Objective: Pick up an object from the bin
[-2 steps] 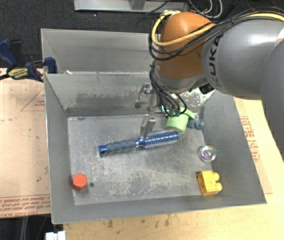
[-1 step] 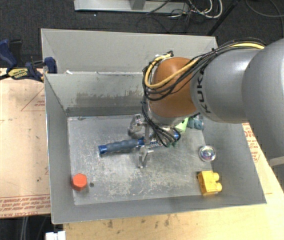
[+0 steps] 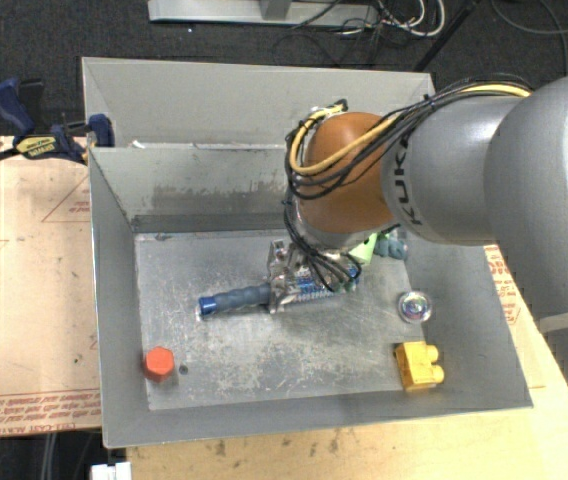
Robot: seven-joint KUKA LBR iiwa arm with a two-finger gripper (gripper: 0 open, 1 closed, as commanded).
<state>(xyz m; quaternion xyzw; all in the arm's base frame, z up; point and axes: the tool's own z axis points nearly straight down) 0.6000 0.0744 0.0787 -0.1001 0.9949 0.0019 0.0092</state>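
My gripper (image 3: 284,290) is low in the middle of the bin, under the orange wrist cover. Its fingertips stand at the right end of a long blue handled tool (image 3: 236,301) that lies flat, pointing left. The tool's bristled or ribbed right end sits right at the fingers, and whether they clamp it is hidden. A green and teal thing (image 3: 382,245) peeks out just right of the wrist.
An orange-red cap (image 3: 160,363) lies near the front left corner. A yellow block (image 3: 418,364) sits at the front right, with a small clear round thing (image 3: 414,307) behind it. The arm covers the bin's right back part.
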